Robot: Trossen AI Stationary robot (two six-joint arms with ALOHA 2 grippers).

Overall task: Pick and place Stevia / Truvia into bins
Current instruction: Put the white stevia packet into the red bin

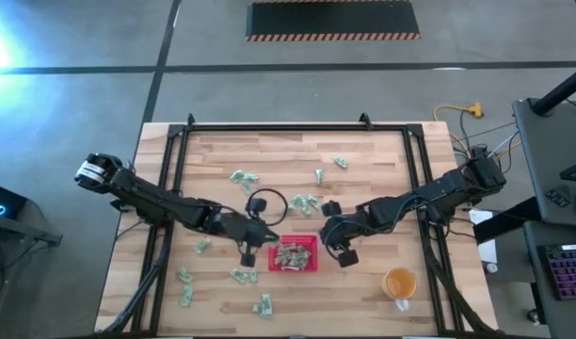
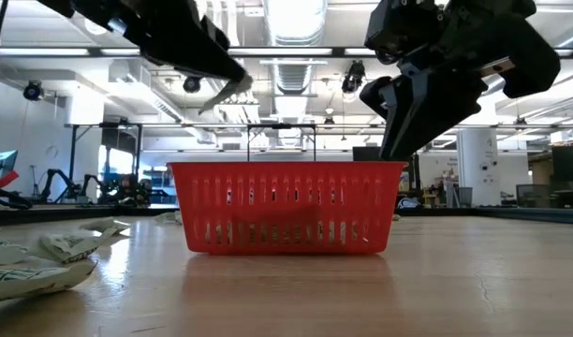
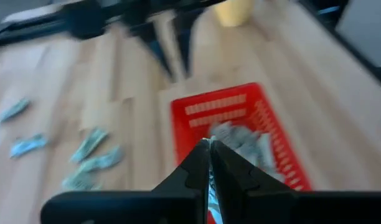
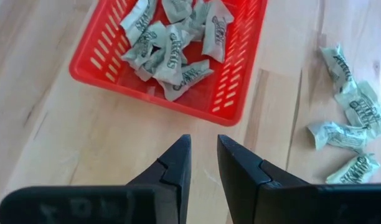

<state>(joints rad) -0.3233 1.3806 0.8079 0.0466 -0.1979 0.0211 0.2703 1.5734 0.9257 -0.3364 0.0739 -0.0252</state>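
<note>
Sachets piled in red tray, just beyond right claw

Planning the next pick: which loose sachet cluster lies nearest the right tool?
The sachet cluster just behind the red tray, beside the right tool; the other clusters lie farther left.

Sachets heaped in red tray

Place: robotics lab | Seen: exposed ceiling ducts | far robot arms | hazard-striped floor mat
</note>
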